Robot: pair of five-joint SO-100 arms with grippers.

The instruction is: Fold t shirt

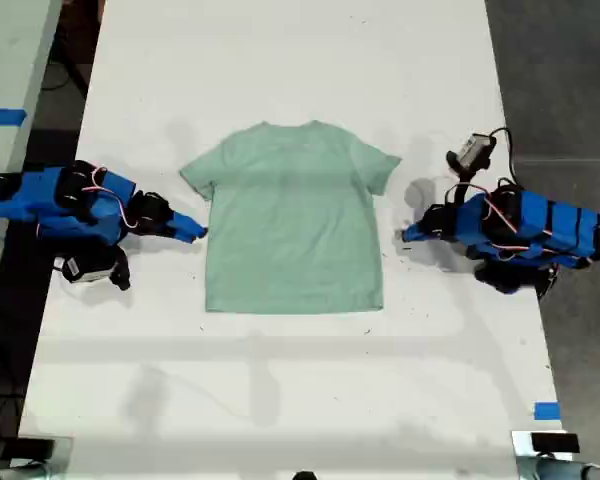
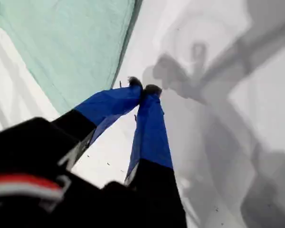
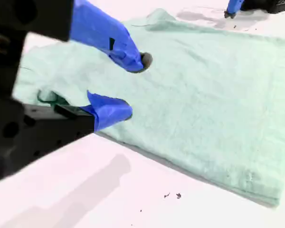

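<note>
The t shirt point(image 1: 294, 218) lies flat mid-worktop point(image 1: 280, 60) — soft, light, floppy. Pinch a sleeve edge or bottom corner. My first claw point(image 2: 143, 88) is pressed together; my second claw point(image 3: 133, 85) is spread.

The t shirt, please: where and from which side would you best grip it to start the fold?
Probably the side edge near the sleeve on the exterior view's left of the t shirt, coming from that side: it lies flat with the edge free, and my second hand is open right there.
</note>
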